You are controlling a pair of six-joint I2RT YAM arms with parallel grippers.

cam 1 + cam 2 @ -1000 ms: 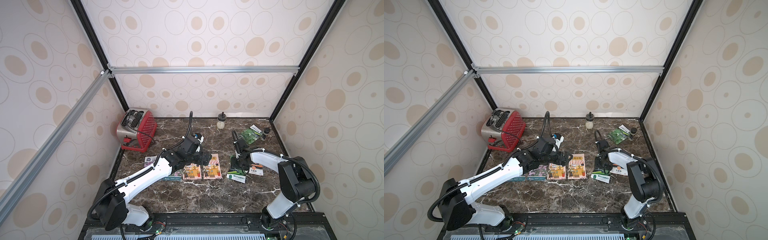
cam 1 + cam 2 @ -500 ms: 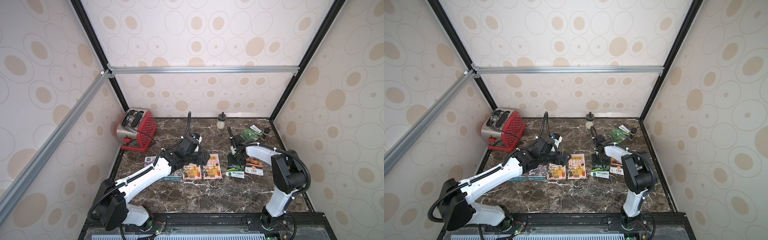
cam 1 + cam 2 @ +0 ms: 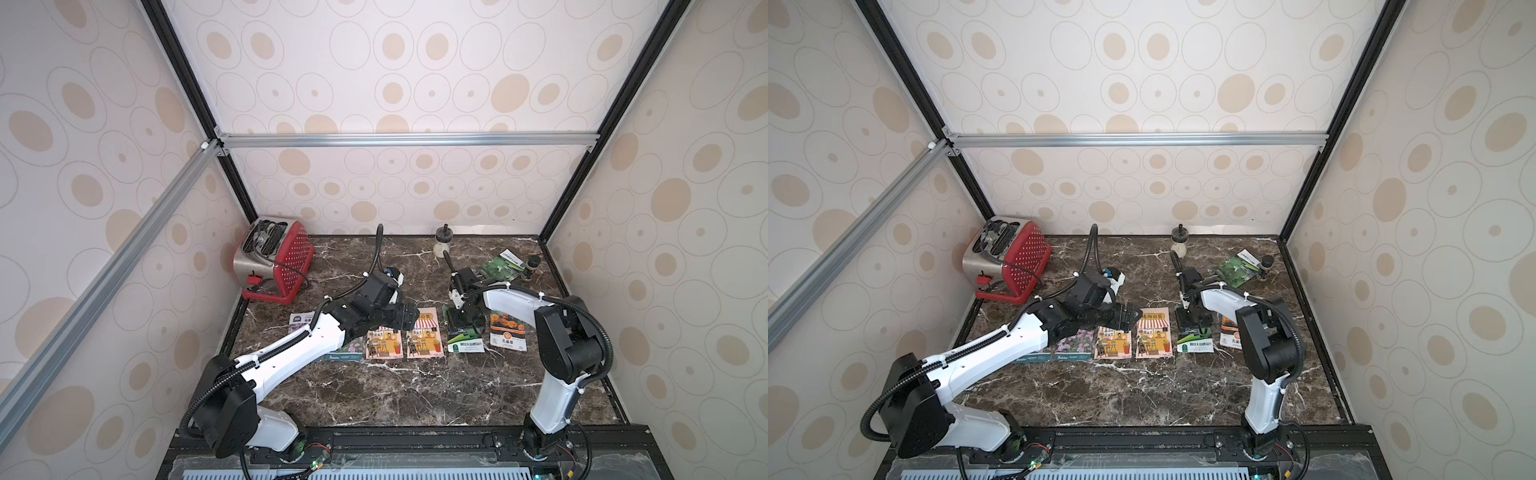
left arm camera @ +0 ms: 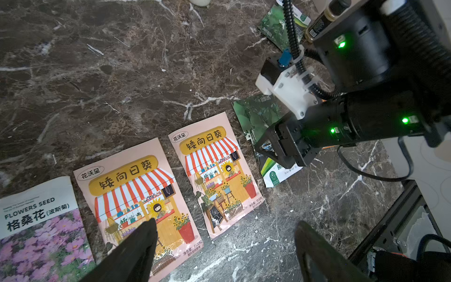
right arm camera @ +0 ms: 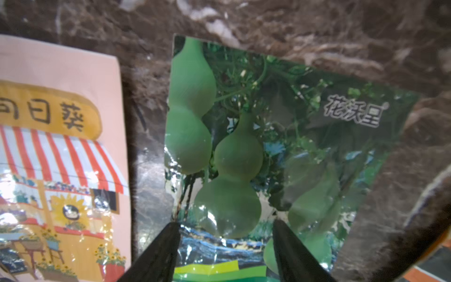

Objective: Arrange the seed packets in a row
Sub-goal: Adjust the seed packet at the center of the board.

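Row of seed packets (image 3: pixel 424 336) on table (image 3: pixel 415 395)

— How's your light?
— Bright and even in both top views. Shadows on the dark veined marble tabletop (image 3: pixel 415 386) are faint and soft.
— And close up?
— Your right wrist view is soft. White glare streaks the glossy green gourd-print seed packet (image 5: pixel 244 146), and the pink shopfront-print packet (image 5: pixel 61 171) beside it glints too.

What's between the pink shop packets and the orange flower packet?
The green gourd packet lies there, under the right gripper; both top views show it.
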